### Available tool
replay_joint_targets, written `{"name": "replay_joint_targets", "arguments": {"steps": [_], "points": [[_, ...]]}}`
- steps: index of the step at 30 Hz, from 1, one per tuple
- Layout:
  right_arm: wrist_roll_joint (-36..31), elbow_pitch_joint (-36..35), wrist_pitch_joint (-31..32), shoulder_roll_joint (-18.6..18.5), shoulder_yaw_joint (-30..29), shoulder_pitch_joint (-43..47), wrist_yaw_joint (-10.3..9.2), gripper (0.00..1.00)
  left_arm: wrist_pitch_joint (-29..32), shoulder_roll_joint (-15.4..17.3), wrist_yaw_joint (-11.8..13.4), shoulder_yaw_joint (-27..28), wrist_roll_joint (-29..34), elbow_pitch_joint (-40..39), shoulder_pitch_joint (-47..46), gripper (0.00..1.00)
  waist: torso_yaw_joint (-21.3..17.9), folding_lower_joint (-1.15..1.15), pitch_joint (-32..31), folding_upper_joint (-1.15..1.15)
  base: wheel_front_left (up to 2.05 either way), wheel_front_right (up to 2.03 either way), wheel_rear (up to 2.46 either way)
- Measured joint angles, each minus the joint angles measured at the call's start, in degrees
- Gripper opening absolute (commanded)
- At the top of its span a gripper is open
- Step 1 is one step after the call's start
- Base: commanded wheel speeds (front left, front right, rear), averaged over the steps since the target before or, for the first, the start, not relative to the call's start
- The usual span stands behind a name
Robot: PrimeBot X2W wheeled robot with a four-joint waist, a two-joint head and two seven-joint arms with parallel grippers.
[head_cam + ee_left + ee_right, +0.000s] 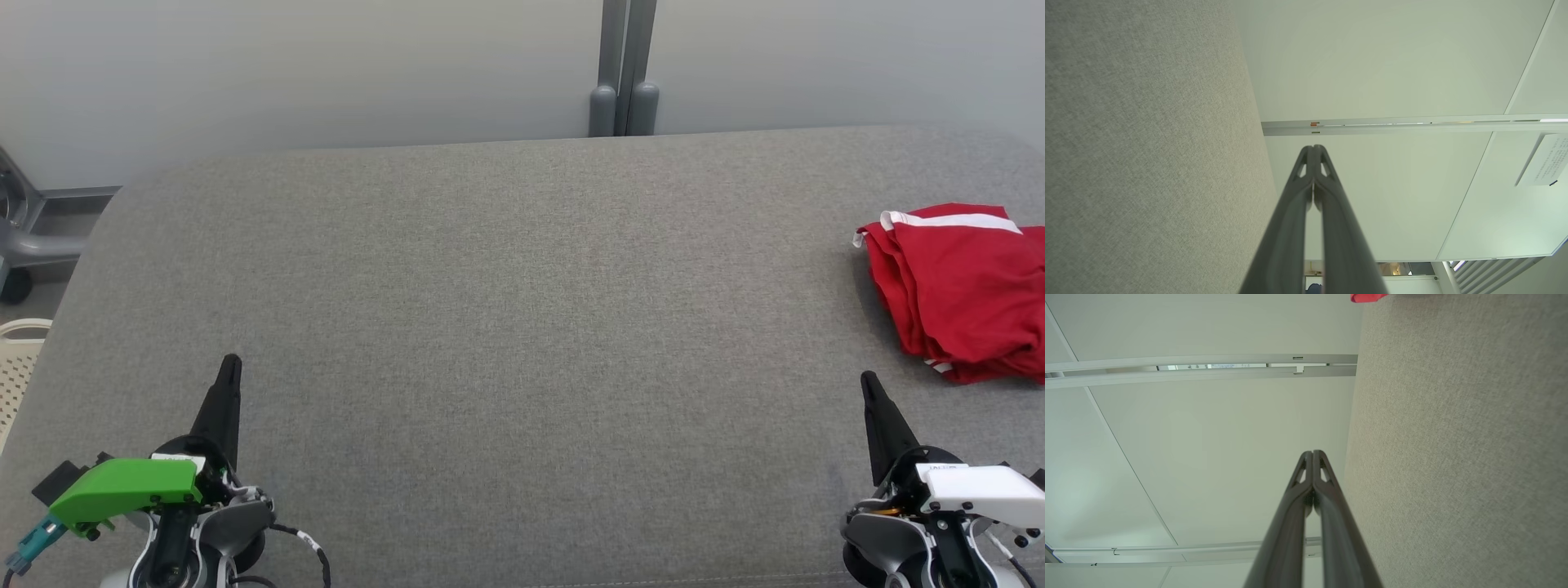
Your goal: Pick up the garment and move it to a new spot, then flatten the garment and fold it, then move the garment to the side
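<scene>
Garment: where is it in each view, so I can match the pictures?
Head: garment at the right edge, midway up, on the grey surface.
Right wrist: garment, a red sliver at the top edge, right of centre.
Left wrist: surface on the left, wall on the right.
Shared landmark: the surface's edge against the wall.

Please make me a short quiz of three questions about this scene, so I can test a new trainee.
1. Fill in the word: the left pincer and the right pincer are both ____ (open or shut).
2. Which one is nearer to the red garment? A: left pincer. B: right pincer.
3. True or false: the garment lies in the middle of the grey surface.

Key: 1 shut; 2 B; 3 false, it lies at the surface's right side.
</scene>
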Motion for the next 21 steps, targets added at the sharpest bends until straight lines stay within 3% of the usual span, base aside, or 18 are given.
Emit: {"name": "replay_joint_targets", "arguments": {"steps": [21], "points": [[0.0, 0.0, 0.0, 0.0, 0.0, 0.0, 0.00, 0.00, 0.0, 0.0, 0.0, 0.0, 0.0, 0.0, 0.0, 0.00, 0.0, 0.00, 0.0, 0.00, 0.00, 0.00, 0.00]]}}
